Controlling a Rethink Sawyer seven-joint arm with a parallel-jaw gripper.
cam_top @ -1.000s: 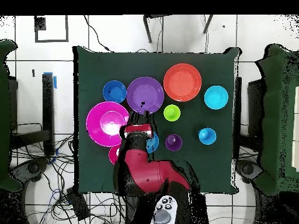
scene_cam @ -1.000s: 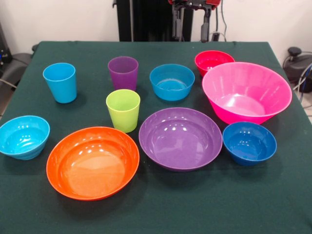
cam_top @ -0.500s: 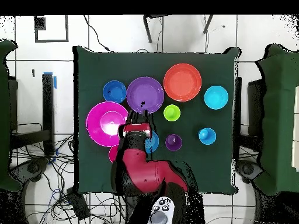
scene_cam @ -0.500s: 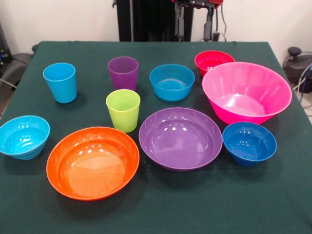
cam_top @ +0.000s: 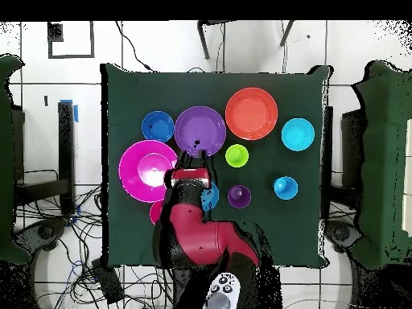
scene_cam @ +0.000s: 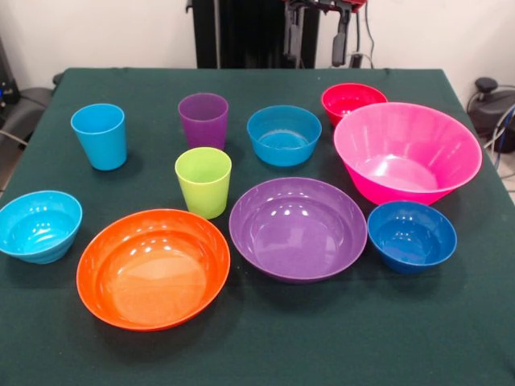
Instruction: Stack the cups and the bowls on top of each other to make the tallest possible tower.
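All cups and bowls stand apart on the green table point(scene_cam: 241, 346); no tower stands. The light blue cup point(scene_cam: 99, 135), purple cup point(scene_cam: 203, 119) and lime green cup point(scene_cam: 203, 181) are upright. The blue bowl point(scene_cam: 283, 134) and red bowl point(scene_cam: 352, 100) sit at the far side. The pink bowl point(scene_cam: 406, 151), dark blue bowl point(scene_cam: 411, 235), purple bowl point(scene_cam: 298, 227), orange bowl point(scene_cam: 153, 267) and cyan bowl point(scene_cam: 39, 225) are nearer. My gripper point(scene_cam: 318, 44) hangs high at the top edge, open and empty. In the overhead view its fingers are over the edge of the purple bowl, and the arm partly hides the blue bowl.
The table's edges show on all sides in the overhead view point(cam_top: 113, 241). Cables and chairs lie beyond the table. The red bowl point(cam_top: 156, 214) is mostly hidden under the arm in the overhead view.
The arm has shifted slightly near the robot's side of the table. The gripper stays high and open. No cup or bowl has moved.
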